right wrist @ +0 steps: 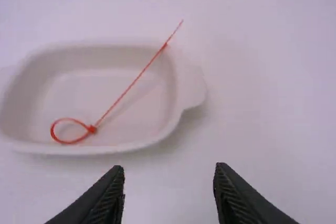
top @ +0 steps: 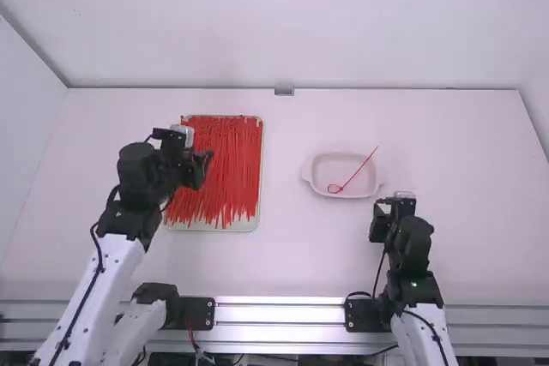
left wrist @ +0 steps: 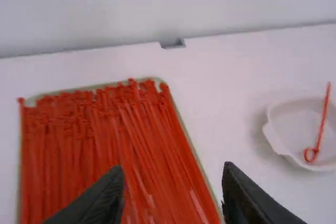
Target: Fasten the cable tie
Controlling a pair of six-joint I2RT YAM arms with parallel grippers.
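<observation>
A pile of loose red cable ties (top: 220, 173) (left wrist: 105, 145) lies on a flat tray (top: 256, 212) left of the middle. My left gripper (top: 199, 168) (left wrist: 170, 198) hovers over the pile's left part, open, nothing between its fingers. A white dish (top: 316, 168) (right wrist: 184, 85) (left wrist: 283, 129) stands right of the middle. In it lies one fastened red tie (top: 347, 178) (right wrist: 105, 111) (left wrist: 316, 135), its loop on the dish floor and its tail over the far rim. My right gripper (top: 393, 208) (right wrist: 168, 198) waits open just in front of the dish, empty.
A small grey bracket (top: 284, 90) (left wrist: 172, 44) sits at the table's back edge, against the wall. Bare white table surrounds the tray and dish.
</observation>
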